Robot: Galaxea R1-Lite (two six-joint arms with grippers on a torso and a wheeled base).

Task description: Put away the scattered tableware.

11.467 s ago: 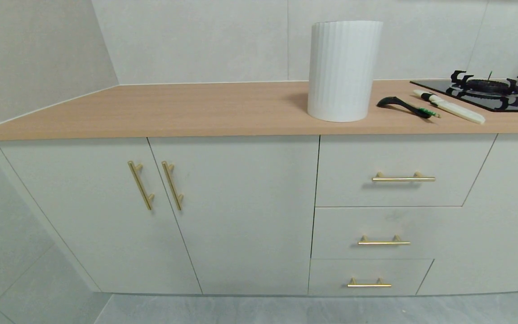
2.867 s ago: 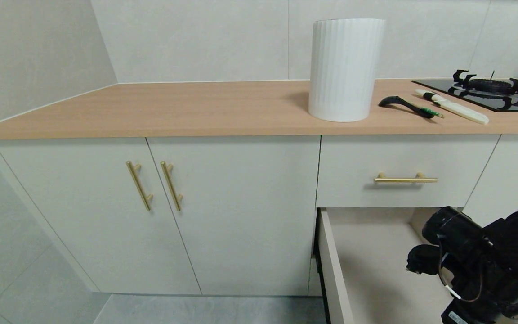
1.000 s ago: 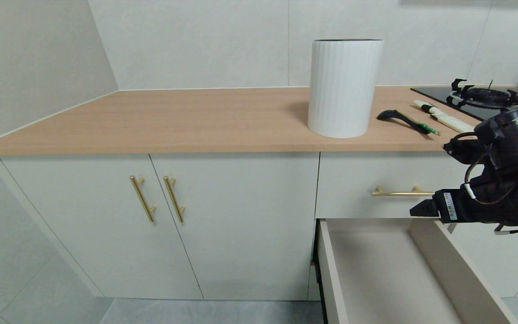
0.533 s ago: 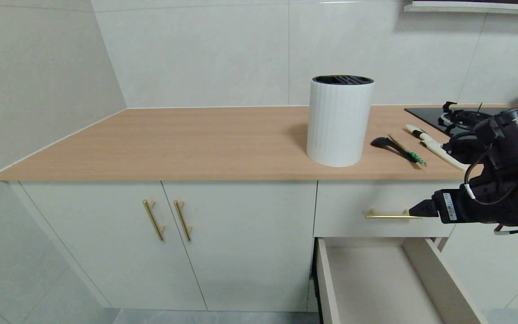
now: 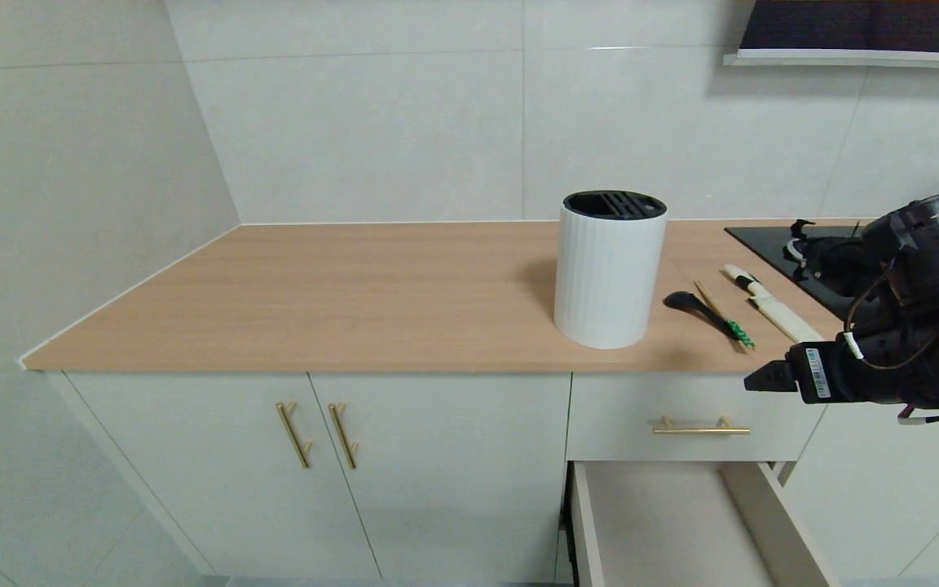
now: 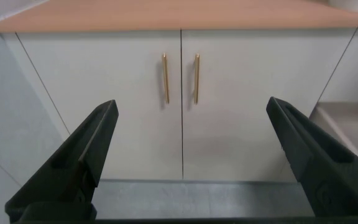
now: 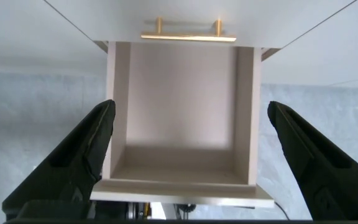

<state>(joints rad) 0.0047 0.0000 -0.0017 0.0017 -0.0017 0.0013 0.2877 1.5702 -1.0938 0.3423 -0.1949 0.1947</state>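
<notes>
Where the wooden counter (image 5: 355, 293) runs up to the black hob (image 5: 771, 244), three pieces of tableware lie loose on the wood, to the robot's right of a white ribbed holder (image 5: 608, 285).

Black spoon (image 5: 685, 302): nearest the holder, bowl toward it, handle slanting to the counter's front edge.
Chopsticks (image 5: 720, 314): thin, wood-coloured, green at the near end, lying along the spoon's handle. Whether they touch it cannot be told.
Knife (image 5: 767, 306): pale, with a dark band near its far end. It lies just beside the chopsticks on the hob side, roughly parallel to them.
All three lie flat, near the front edge.

Holder stands upright and has a black slotted top. Under the tableware is a closed drawer front with a gold bar handle (image 5: 702, 426). Beneath that, a drawer (image 5: 653, 526) is pulled out, pale floor showing. To the robot's left are two shut cabinet doors (image 5: 437, 473) with upright gold handles.

Right arm (image 5: 910, 359): held out in front of the counter's edge at about counter height, its bulk hiding part of the hob. Right gripper (image 7: 189, 109): above the pulled-out drawer, fingers spread wide, touching nothing. Left gripper (image 6: 191, 104): low, facing the cabinet doors, fingers likewise spread wide.
</notes>
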